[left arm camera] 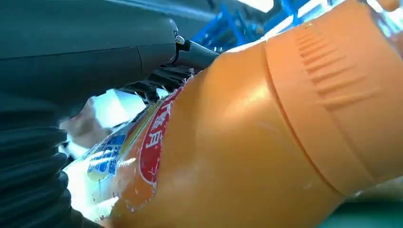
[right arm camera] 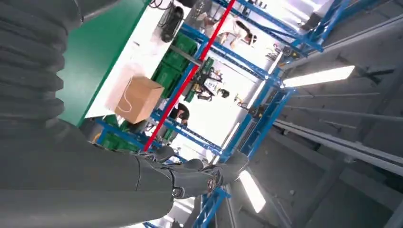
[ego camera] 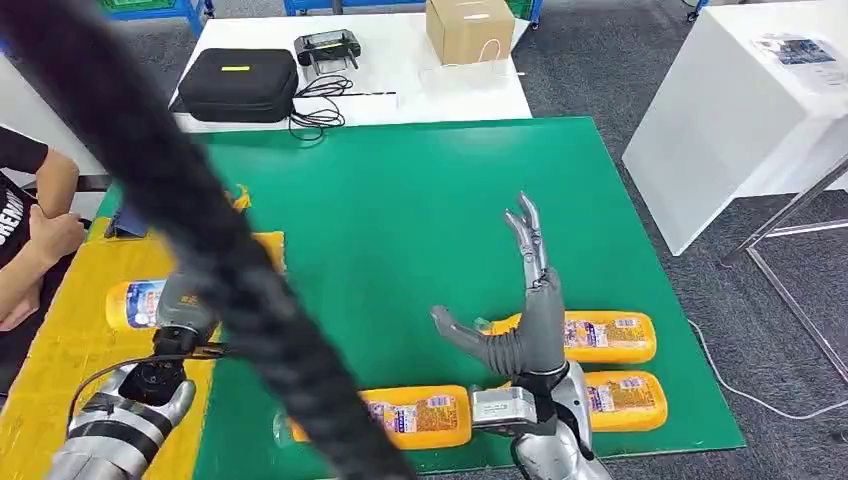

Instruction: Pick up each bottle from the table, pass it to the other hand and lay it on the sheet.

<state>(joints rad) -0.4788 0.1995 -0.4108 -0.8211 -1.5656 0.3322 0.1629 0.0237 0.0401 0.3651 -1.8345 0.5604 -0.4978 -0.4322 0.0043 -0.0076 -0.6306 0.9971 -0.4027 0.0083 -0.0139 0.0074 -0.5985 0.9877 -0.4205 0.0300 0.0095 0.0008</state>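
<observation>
Left hand (ego camera: 180, 310) grips orange plastic bottle (ego camera: 140, 303) over yellow sheet, axis crosswise; right hand (ego camera: 525, 320) spread, empty.

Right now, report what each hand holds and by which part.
Left hand grips an orange bottle around its labelled body, over the yellow sheet. Right hand holds nothing.

Warehouse-like workshop: blue racking (right arm camera: 247, 61) (green crates (right arm camera: 178, 59)), strip lights (right arm camera: 317, 76).
</observation>
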